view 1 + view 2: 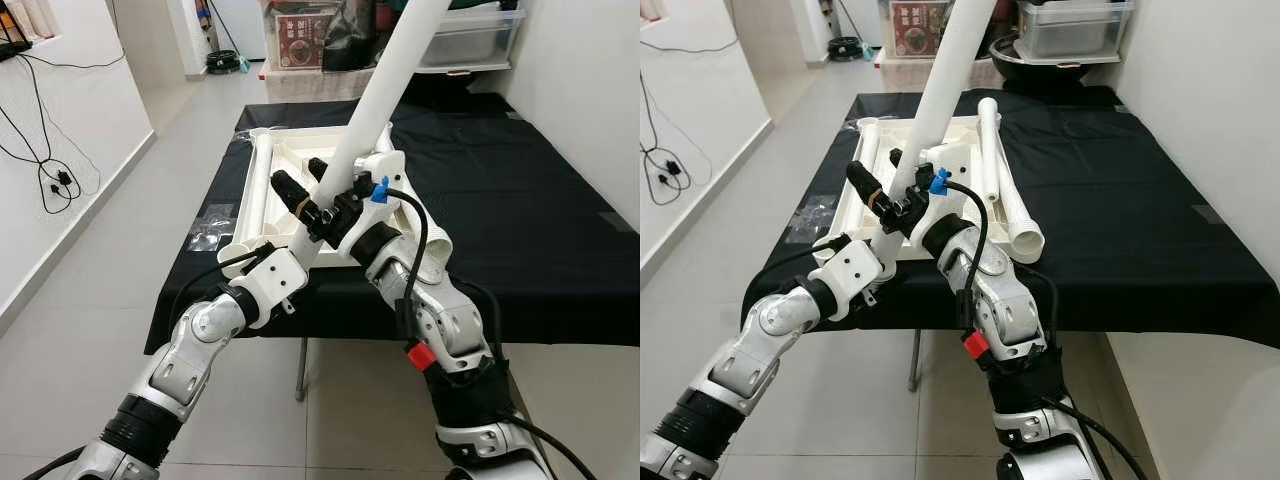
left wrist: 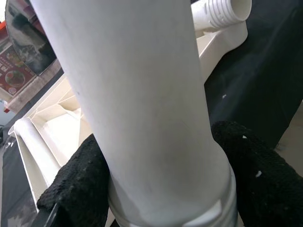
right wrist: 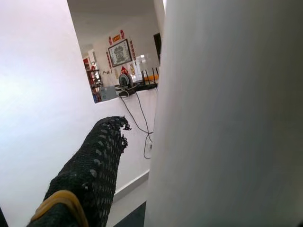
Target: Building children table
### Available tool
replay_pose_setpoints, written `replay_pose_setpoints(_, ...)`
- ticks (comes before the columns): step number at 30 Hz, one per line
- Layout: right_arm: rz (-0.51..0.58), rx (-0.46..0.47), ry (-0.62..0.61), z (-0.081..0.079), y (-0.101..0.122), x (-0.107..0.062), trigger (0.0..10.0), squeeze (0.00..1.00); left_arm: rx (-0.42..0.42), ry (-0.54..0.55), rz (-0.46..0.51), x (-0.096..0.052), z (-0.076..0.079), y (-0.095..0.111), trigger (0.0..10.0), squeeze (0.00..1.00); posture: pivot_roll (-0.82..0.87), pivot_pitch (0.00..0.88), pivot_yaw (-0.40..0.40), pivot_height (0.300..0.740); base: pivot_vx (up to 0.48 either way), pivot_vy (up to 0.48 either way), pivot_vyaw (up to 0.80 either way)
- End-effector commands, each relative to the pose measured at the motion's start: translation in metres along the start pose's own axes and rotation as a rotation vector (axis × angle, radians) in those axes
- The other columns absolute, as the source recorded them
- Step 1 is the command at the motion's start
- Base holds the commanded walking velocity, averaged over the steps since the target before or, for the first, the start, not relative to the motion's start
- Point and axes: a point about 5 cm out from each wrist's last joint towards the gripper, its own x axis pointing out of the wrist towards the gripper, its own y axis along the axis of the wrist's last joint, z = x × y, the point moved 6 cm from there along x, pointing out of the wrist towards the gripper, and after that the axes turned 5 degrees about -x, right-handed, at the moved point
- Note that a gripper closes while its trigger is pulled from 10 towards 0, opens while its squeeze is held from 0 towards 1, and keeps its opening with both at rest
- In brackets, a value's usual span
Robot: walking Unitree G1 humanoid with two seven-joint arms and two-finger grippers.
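Note:
A long white table leg (image 1: 400, 60) slants up from the table's front edge toward the upper right. My left gripper (image 2: 165, 175) is shut on its lower threaded end, a black finger (image 2: 80, 184) on each side. Just above, my right gripper (image 1: 296, 172) is shut on the same leg, and its fingers (image 1: 290, 190) reach past the tube to the left. Behind them the upturned white tabletop (image 1: 262, 190) lies on the black-covered table (image 1: 520, 200). Other white legs (image 1: 990, 150) lie along the tabletop's sides.
A clear plastic bag (image 1: 210, 225) lies on the cloth's left edge. Shelving with a plastic bin (image 1: 470, 35) and boxes stands behind the table. Cables (image 1: 55, 185) trail down the white wall on the left. Grey tiled floor (image 1: 120, 260) runs along the table's left.

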Motion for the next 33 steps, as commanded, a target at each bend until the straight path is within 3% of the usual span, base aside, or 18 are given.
replay_pose_setpoints(1, -0.012, 0.011, 0.021, -0.008, -0.005, 0.003, 10.0, 0.0, 0.029, -0.04, 0.042, 0.004, 0.01, 0.012, 10.0, 0.0, 0.02, 0.02, 0.012, 0.74, 0.0, 0.0, 0.0)
replay_pose_setpoints(4, -0.008, 0.01, 0.021, -0.008, -0.004, 0.004, 10.0, 0.0, 0.017, -0.055, 0.048, 0.004, 0.015, 0.012, 10.0, 0.0, 0.02, 0.02, 0.012, 0.74, 0.0, 0.0, 0.0)
replay_pose_setpoints(5, -0.006, 0.014, 0.024, -0.008, -0.003, 0.004, 0.0, 0.0, 0.021, -0.063, 0.047, 0.004, 0.018, 0.011, 10.0, 0.0, 0.02, 0.017, 0.013, 0.74, 0.0, 0.0, 0.0)
replay_pose_setpoints(23, -0.011, 0.02, 0.044, -0.013, -0.006, 0.001, 0.0, 0.0, 0.015, -0.059, -0.007, -0.005, 0.016, -0.005, 10.0, 0.0, 0.02, 0.0, 0.015, 0.74, 0.0, 0.0, 0.0)
replay_pose_setpoints(24, -0.011, 0.021, 0.045, -0.014, -0.007, 0.001, 0.0, 0.0, 0.002, -0.053, -0.007, -0.005, 0.015, -0.005, 10.0, 1.0, 0.02, 0.0, 0.014, 0.74, 0.0, 0.0, 0.0)
replay_pose_setpoints(27, -0.012, 0.025, 0.047, -0.014, -0.007, 0.001, 0.0, 0.0, -0.039, -0.032, 0.002, -0.005, 0.012, -0.005, 10.0, 1.0, 0.02, 0.0, 0.015, 0.74, 0.0, 0.0, 0.0)
replay_pose_setpoints(33, -0.009, 0.026, 0.048, -0.014, -0.006, 0.0, 0.0, 0.0, -0.017, -0.012, -0.01, -0.005, 0.008, -0.007, 10.0, 1.0, 0.02, 0.0, 0.014, 0.74, 0.0, 0.0, 0.0)
